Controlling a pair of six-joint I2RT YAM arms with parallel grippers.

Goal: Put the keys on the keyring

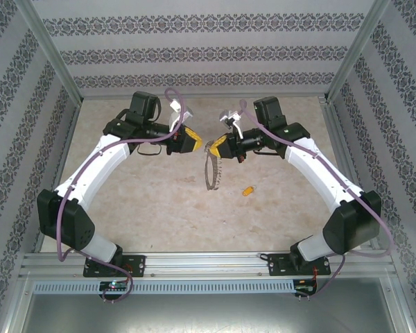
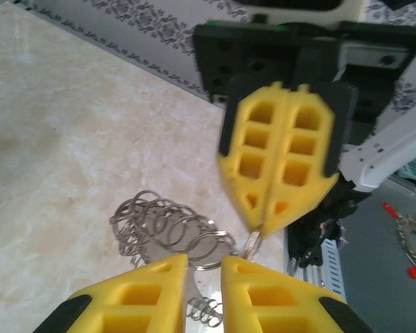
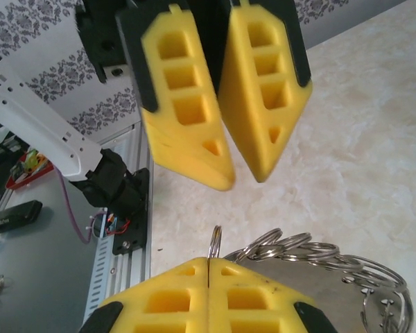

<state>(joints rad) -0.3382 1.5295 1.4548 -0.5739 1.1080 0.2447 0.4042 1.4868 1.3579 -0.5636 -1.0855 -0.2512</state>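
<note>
My right gripper (image 1: 211,147) is shut on the keyring (image 1: 212,172), a thin silvery ring fringed with small metal loops that hangs below it above mid-table. In the right wrist view the shut fingertips (image 3: 208,260) pinch one loop edge-on, and the fringe (image 3: 319,253) trails off to the right. My left gripper (image 1: 191,143) faces it tip to tip, jaws narrowly open. In the left wrist view the gripper's gap (image 2: 204,262) sits just before the loops (image 2: 159,222), gripping nothing. A small orange-headed key (image 1: 247,189) lies on the table right of the ring.
The marble-look table (image 1: 152,208) is fenced by patterned walls (image 1: 14,125) on three sides. An aluminium rail (image 1: 208,263) with both arm bases runs along the near edge. Metal posts (image 1: 52,52) stand at the back corners.
</note>
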